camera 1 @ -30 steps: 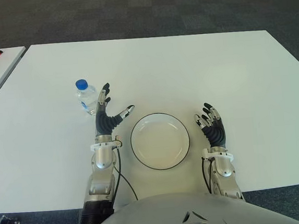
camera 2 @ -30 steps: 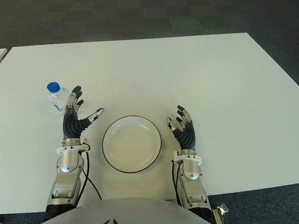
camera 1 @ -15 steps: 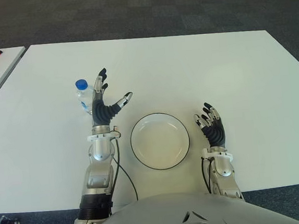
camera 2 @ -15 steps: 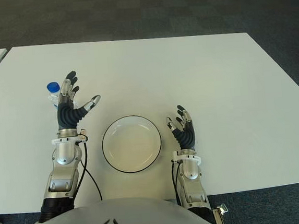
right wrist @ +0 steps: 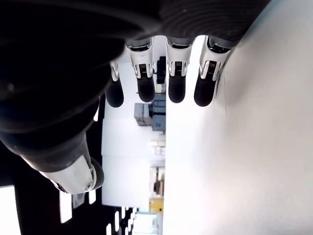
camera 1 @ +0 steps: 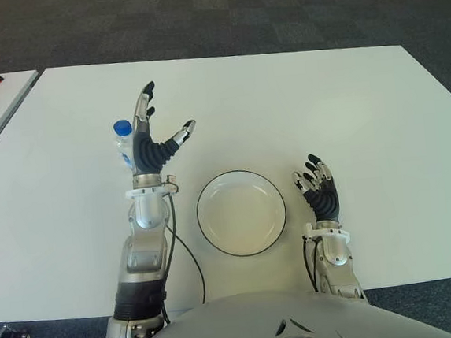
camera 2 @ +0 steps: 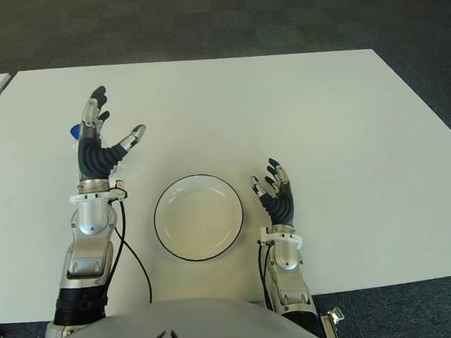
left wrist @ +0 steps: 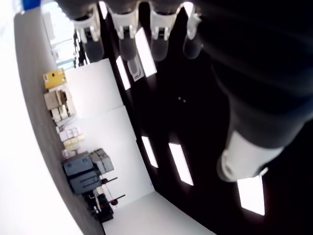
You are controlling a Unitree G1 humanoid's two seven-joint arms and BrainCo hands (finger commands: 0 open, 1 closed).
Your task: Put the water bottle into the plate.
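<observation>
Item: water bottle (camera 1: 125, 144), clear w/ blue cap, upright on white table (camera 1: 322, 97), approx 10 o'clock from plate (camera 1: 241, 213), well apart from it, not gripped. Left hand (camera 1: 147, 142): raised just beside bottle on its plate-facing side, partly covering it in eye views; fingers spread, thumb out toward 2 o'clock, holding nothing; whether it touches bottle can't tell. Right hand (camera 1: 316, 189): idle, at 3 o'clock of plate, near its rim, fingers loosely apart, empty. Plate: white, dark rim, empty, front-centre of table. Risks (judgement): bottle is tall, light and narrow-based, so a sideways knock from open palm could tip or roll it toward far-left edge; closing too high near cap may let it pivot; setting it down on plate's sloped rim could topple it.
</observation>
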